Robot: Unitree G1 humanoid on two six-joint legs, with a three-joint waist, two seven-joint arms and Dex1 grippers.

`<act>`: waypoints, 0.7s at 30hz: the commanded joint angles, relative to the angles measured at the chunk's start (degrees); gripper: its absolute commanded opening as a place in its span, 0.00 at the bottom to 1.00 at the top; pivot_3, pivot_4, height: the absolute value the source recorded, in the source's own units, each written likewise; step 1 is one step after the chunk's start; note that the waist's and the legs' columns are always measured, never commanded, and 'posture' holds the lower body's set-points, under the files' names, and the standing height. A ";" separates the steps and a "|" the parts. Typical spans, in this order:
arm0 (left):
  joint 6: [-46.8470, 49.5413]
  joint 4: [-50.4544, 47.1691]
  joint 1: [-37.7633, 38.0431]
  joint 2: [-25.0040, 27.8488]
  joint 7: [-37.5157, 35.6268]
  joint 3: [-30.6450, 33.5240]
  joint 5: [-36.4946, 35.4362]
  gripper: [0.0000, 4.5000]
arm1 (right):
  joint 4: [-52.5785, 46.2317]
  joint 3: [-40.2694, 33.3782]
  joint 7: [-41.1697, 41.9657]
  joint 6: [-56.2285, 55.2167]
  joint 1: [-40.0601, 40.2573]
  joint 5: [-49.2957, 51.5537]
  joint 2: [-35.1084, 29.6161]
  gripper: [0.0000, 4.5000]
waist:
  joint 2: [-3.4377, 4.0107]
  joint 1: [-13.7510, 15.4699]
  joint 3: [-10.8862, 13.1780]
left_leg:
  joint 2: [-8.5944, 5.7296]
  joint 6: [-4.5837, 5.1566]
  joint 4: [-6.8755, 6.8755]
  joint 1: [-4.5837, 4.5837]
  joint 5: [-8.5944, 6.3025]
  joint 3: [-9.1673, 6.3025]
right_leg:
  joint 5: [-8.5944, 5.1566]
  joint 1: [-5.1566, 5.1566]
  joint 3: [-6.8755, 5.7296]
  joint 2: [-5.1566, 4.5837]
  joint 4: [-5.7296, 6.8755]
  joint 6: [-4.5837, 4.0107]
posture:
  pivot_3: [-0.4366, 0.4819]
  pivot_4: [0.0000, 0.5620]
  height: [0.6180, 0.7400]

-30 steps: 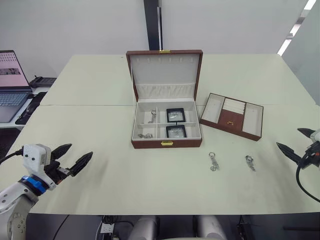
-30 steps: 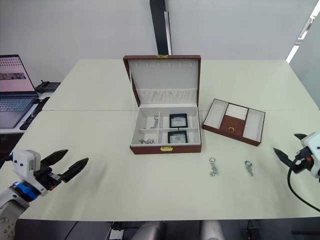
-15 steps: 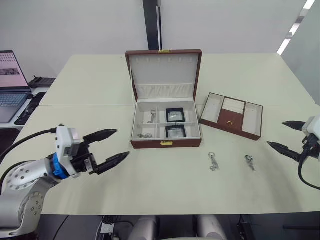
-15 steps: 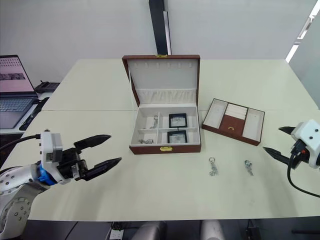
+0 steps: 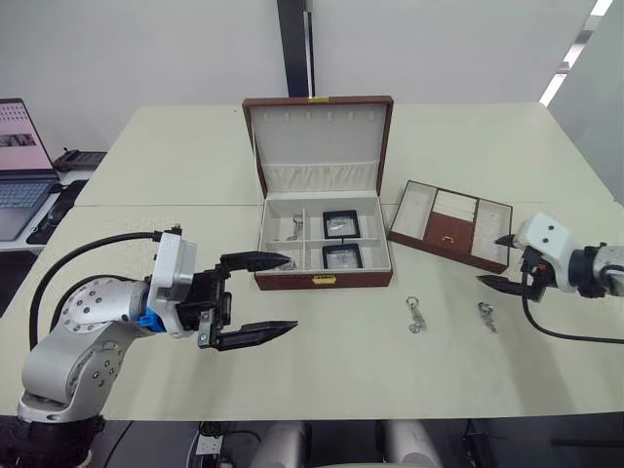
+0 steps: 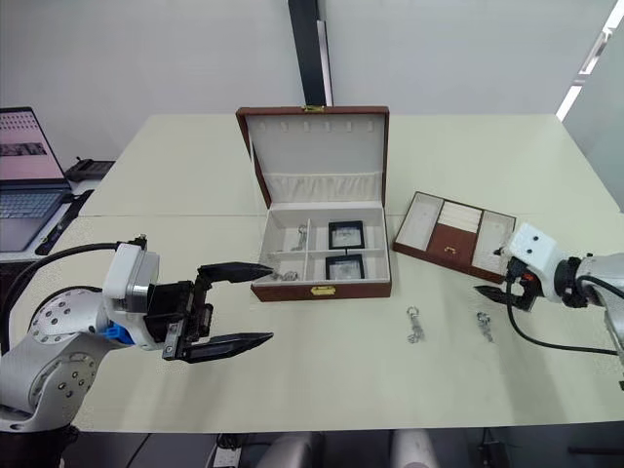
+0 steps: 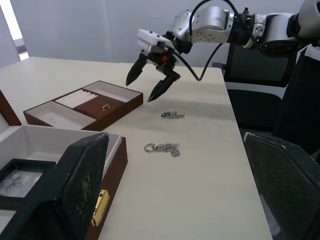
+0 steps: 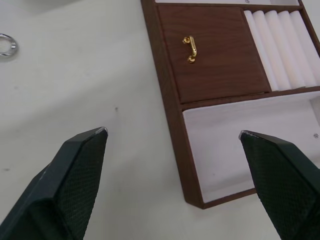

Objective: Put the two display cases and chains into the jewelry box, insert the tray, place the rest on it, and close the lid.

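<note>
Toward the table's right edge, the tray (image 5: 450, 225) sits just right of the open jewelry box (image 5: 325, 246), lying at a slant with its long axis running from the box's right side out toward the right edge. The right gripper (image 5: 499, 261) hovers at the tray's front right corner, jaws spread wide and empty, with the tray's near end section and the gold pull on its brown centre panel straight ahead of them. The left gripper (image 5: 265, 294) hangs off the box's front left corner, also spread wide and holding nothing, well apart from the tray. Both display cases (image 5: 342, 223) and the chains (image 5: 292, 230) lie in the box already, so inserting the tray looks next and the right arm is clearly nearer. Two trinkets (image 5: 416, 314) lie on the table in front of the tray, near the front edge.
</note>
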 commanded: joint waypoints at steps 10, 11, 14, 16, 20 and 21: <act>1.44 -1.16 -4.55 -0.63 2.27 -0.31 -2.33 1.00 | 8.35 3.18 -2.06 -0.74 -6.70 -3.95 4.76 1.00 | 0.00 0.00 0.00 | 0.00 -0.01 0.02 -0.01 0.00 -0.02 | 0.00 -0.01 0.00 0.00 0.01 0.00 | 0.48 0.27 1.00; 1.61 -1.10 -4.85 -0.65 2.45 -0.43 -2.35 1.00 | 8.53 3.06 -2.14 -0.42 -6.63 -3.91 5.16 1.00 | 0.00 0.00 0.00 | 0.00 -0.01 0.02 0.00 0.00 -0.02 | 0.00 -0.01 0.00 -0.01 0.01 0.00 | 0.48 0.27 1.00; 2.19 -0.89 -5.95 -0.73 3.18 -1.06 -2.20 1.00 | 8.39 3.05 -1.72 0.09 -6.04 -3.76 5.93 0.79 | 0.00 -0.03 0.00 | 0.00 -0.01 0.02 0.00 0.00 -0.01 | 0.00 -0.02 0.01 0.00 0.01 0.00 | 0.48 0.27 1.00; 2.68 -0.81 -6.88 -0.90 3.84 -1.62 -2.00 1.00 | 8.29 2.85 -1.66 -0.07 -5.76 -3.63 6.25 0.63 | 0.00 0.00 0.00 | -0.01 -0.01 0.02 0.00 0.01 -0.02 | 0.00 -0.01 0.00 0.00 0.01 0.00 | 0.48 0.27 1.00; 3.55 -0.79 -8.41 -1.20 5.07 -2.53 -1.79 1.00 | 8.21 2.33 -1.34 0.07 -5.44 -3.11 6.35 0.38 | 0.00 0.00 0.00 | -0.01 -0.01 0.03 -0.01 0.00 -0.02 | 0.00 -0.01 0.00 0.00 0.01 0.00 | 0.48 0.27 1.00; 3.80 -0.71 -8.83 -1.27 5.36 -2.73 -1.77 1.00 | 8.24 2.22 -1.14 0.16 -5.29 -2.95 6.26 0.32 | 0.00 0.00 0.00 | -0.01 -0.01 0.03 -0.01 0.01 -0.01 | 0.00 -0.02 0.00 0.00 0.01 0.00 | 0.48 0.27 1.00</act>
